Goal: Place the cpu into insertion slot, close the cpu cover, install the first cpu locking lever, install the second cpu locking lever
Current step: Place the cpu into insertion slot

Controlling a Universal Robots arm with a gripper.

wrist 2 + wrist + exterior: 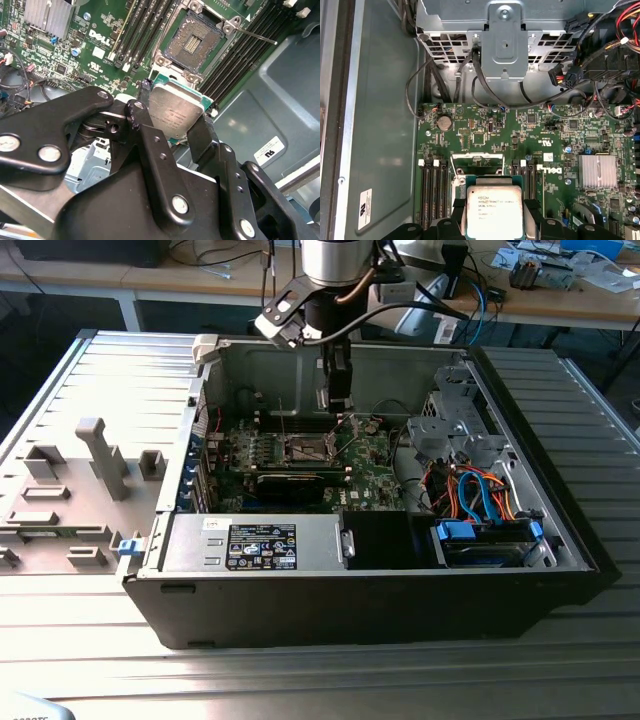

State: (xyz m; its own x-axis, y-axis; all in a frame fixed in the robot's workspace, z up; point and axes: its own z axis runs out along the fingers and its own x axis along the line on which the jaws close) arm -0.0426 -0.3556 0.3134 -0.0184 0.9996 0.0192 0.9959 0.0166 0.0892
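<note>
Gripping the cpu [176,112] by two opposite edges, the hand [175,116] is closed on it and hangs above the green motherboard [100,45], inside the open computer case [400,580]. The insertion slot [192,42] lies bare just beyond the chip, not yet under it. Doing this well likely means keeping the chip level, squaring its edges to the slot's metal rim, and lowering straight so it settles flat without scraping the contacts. A thin metal lever [255,35] sticks out beside the slot.
</note>
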